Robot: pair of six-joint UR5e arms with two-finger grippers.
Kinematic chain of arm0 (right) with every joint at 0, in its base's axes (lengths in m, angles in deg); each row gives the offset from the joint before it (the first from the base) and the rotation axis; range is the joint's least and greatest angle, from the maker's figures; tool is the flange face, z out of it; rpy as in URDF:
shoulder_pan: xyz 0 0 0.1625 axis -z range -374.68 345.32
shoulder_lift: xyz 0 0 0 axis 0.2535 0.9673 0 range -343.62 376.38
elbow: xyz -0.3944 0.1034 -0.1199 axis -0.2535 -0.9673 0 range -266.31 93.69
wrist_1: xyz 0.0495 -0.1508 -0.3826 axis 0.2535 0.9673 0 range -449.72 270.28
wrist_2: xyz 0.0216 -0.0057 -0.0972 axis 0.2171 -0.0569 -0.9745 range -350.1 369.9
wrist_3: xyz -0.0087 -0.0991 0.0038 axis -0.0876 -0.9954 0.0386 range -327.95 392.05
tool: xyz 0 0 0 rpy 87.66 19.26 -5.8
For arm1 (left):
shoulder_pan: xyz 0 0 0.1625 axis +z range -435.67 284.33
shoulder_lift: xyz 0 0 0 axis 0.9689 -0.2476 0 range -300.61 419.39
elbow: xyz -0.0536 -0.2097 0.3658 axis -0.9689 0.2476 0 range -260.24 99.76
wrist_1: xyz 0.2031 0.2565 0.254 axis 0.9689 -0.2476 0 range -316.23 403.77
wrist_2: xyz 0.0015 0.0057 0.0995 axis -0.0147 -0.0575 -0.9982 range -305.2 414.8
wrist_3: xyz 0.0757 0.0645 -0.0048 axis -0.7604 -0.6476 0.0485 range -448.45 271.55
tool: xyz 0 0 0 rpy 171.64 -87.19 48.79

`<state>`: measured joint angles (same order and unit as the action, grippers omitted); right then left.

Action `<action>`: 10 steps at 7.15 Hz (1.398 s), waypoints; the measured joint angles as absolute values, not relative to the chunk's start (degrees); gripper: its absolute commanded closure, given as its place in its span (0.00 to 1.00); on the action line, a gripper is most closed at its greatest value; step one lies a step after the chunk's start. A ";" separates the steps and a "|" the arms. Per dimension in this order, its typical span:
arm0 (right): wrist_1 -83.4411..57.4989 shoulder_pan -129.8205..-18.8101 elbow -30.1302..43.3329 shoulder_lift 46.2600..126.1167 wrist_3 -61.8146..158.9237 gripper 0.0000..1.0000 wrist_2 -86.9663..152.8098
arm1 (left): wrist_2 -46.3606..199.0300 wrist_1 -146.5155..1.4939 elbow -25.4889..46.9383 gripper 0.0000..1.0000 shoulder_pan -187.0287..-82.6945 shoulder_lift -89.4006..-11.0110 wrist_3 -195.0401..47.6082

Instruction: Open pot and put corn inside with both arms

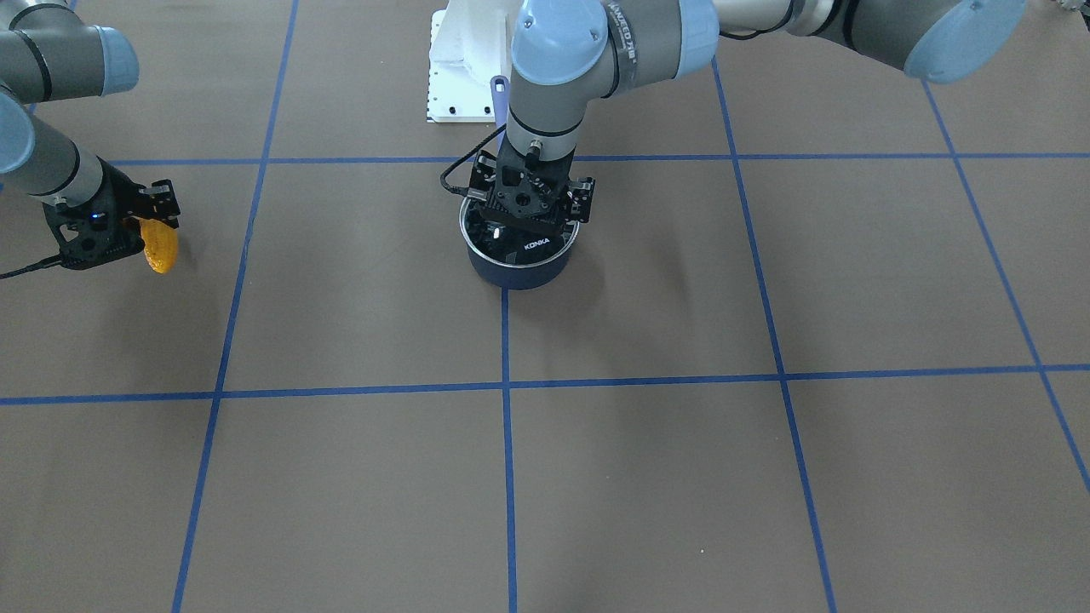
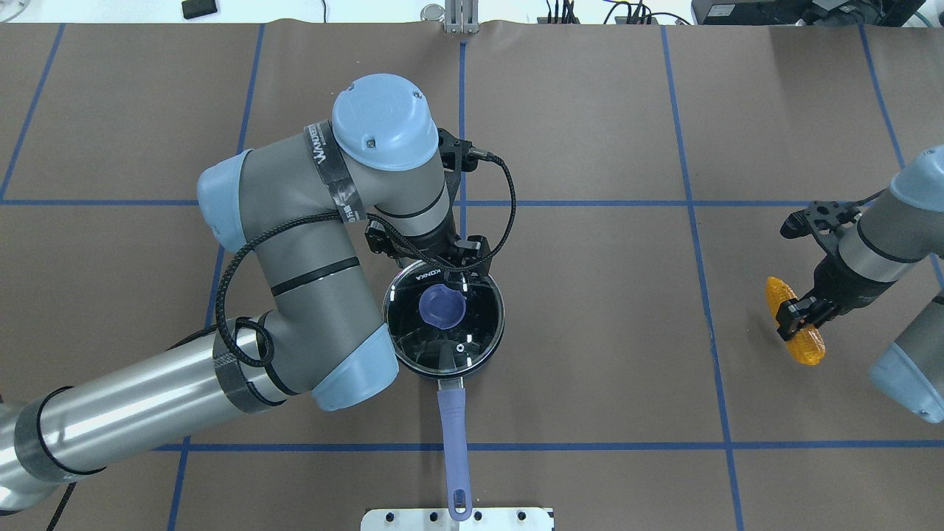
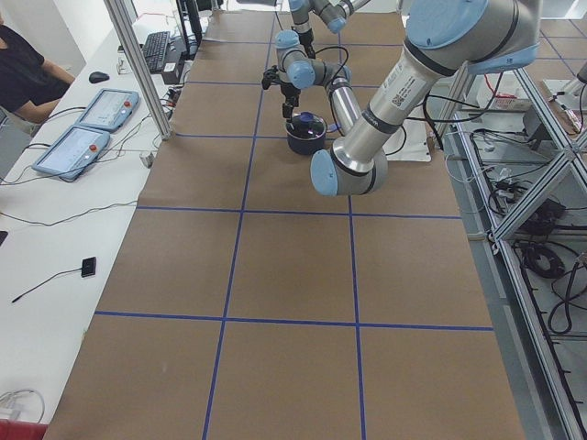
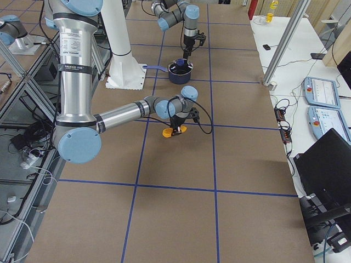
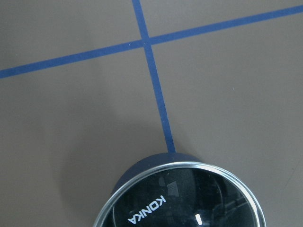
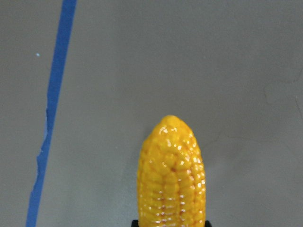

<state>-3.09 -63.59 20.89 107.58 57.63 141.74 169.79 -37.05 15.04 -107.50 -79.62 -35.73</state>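
Note:
The navy pot (image 2: pixel 487 354) stands at the table's middle with its glass lid (image 2: pixel 472 324) on it, the blue knob (image 2: pixel 441 307) uncovered. Its lavender handle (image 2: pixel 453 435) points toward the robot's base. My left gripper (image 1: pixel 526 223) hangs open just above the lid's far part, beyond the knob, gripping nothing; the left wrist view shows the taped table cover and, at the bottom, the lid (image 5: pixel 184 201) with its KONKA lettering. My right gripper (image 2: pixel 800 316) is shut on the orange-yellow corn (image 2: pixel 807 346), far to the pot's right, low over the table. The corn also shows in the front view (image 1: pixel 160 247) and the right wrist view (image 6: pixel 172 175).
The white base plate (image 2: pixel 457 518) lies at the end of the pot's handle. Blue tape lines (image 2: pixel 693 221) cross the brown table cover. A side table with control pendants (image 3: pixel 92 110) and a seated person (image 3: pixel 18 73) is beyond the table's far edge.

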 measured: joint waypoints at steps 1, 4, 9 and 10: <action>-2.44 -63.74 20.86 106.97 57.63 0.74 141.79 | 169.42 -35.30 16.08 0.01 -107.00 -79.59 -35.90; -2.10 -63.81 20.70 106.34 57.63 0.74 141.77 | 169.03 -33.39 17.00 0.01 -104.88 -79.68 -35.52; -2.09 -63.81 20.66 106.46 57.63 0.73 141.74 | 169.14 -33.76 16.23 0.09 -103.45 -79.43 -34.94; -2.09 -63.81 20.63 106.47 57.63 0.73 141.73 | 169.15 -33.81 16.12 0.18 -103.42 -79.44 -34.91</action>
